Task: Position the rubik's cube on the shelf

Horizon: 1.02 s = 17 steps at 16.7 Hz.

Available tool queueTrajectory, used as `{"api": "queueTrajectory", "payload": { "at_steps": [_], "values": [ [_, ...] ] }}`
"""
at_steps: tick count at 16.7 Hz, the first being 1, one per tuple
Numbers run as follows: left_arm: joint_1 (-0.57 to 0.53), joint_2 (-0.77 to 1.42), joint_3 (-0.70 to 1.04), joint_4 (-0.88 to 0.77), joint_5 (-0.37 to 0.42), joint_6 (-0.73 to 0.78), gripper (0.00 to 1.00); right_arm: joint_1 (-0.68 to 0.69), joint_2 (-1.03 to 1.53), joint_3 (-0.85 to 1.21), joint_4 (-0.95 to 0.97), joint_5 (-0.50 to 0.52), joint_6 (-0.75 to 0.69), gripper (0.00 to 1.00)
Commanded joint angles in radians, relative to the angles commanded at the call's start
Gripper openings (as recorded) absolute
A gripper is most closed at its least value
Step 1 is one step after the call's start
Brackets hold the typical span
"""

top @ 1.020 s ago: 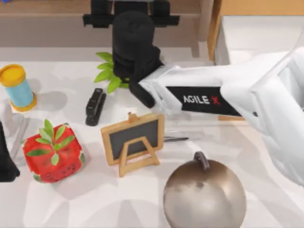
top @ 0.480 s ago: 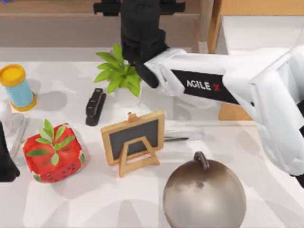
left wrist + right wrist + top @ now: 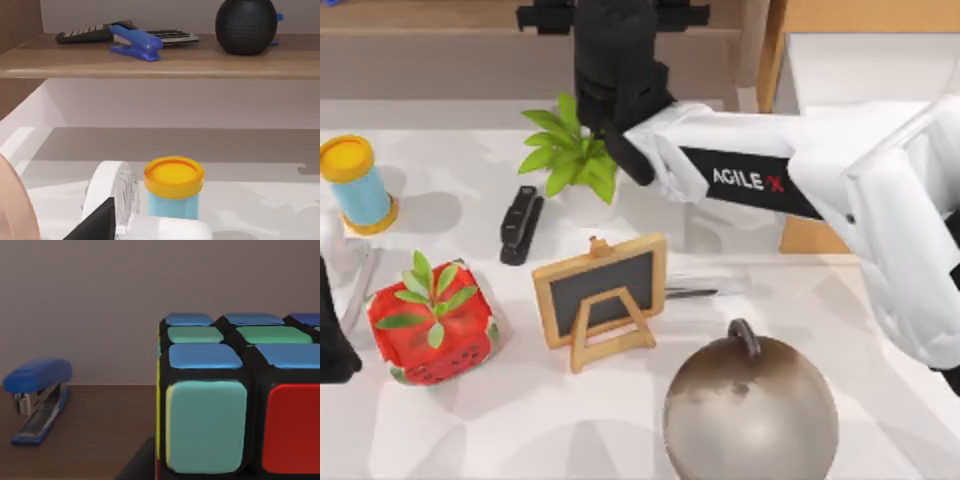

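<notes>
The left gripper [image 3: 332, 340] sits parked at the table's left edge; I cannot tell if its fingers are apart. The right gripper [image 3: 612, 25] reaches over the shelf [image 3: 420, 15], clamped on the cube [image 3: 235, 400], near a blue stapler [image 3: 37, 400].

Overhead table view; both wrist cameras toward the shelf [image 3: 150, 62].
</notes>
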<state>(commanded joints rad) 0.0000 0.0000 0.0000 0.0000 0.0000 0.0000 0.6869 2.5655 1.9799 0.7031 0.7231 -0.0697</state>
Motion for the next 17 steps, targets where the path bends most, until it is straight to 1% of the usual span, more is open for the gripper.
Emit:
{"api": "queueTrajectory", "payload": {
  "at_steps": [7,8,17],
  "values": [
    [0.0,0.0,0.0,0.0,0.0,0.0,1.0,0.0,0.0,0.0,0.0,0.0,0.0,0.98],
    [0.0,0.0,0.0,0.0,0.0,0.0,1.0,0.0,0.0,0.0,0.0,0.0,0.0,1.0],
    [0.0,0.0,0.0,0.0,0.0,0.0,1.0,0.004,0.0,0.0,0.0,0.0,0.0,1.0]
  ]
}}
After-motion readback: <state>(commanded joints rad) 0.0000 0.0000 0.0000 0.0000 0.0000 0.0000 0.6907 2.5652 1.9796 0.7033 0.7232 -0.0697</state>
